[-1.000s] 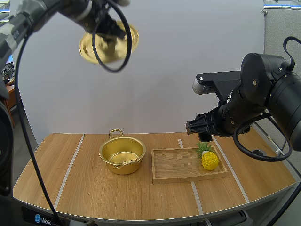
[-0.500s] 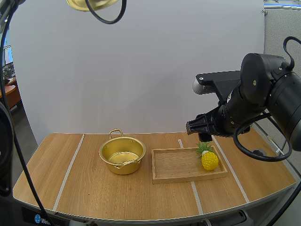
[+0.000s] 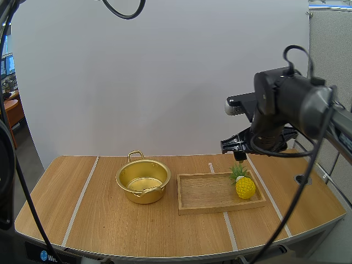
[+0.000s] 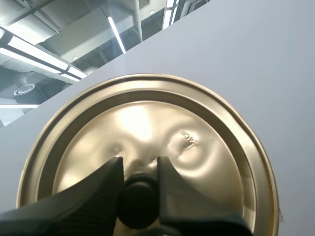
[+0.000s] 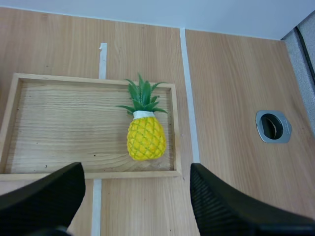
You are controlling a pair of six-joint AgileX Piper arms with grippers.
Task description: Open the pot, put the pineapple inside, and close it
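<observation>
Where the two arms work, a long wooden table point(image 3: 82, 209) with pale strips running across it carries everything. On it, toward the right arm's side, a shallow wooden tray point(image 3: 220, 208) lies flat, and one of the strips passes under it. Just beside the tray, on the side toward the left arm, stands a gold pot point(image 3: 137, 196). It is upright and open, with nothing visible inside, and one looped handle points at the back wall.

Up in the air, in front of the white wall, is the pot's gold lid point(image 4: 147, 123), with its top face turned to the wrist camera. The left gripper point(image 4: 139, 172) has it by the black knob point(image 4: 138, 201) at the centre. Its two fingers are pressed against the knob from either side, so the lid is clamped.

A yellow pineapple point(image 3: 245, 187) lies in the tray at the end farthest from the pot. It is close to the tray's rim, with its green leaves toward the back wall. The right gripper point(image 5: 135, 199) hangs above that end of the tray, clear of the fruit. Its fingers are spread wide with nothing between them, and the pineapple shows below the gap.

Beyond the tray, past another strip, a small metal-ringed hole point(image 5: 273, 126) sits in the tabletop.
</observation>
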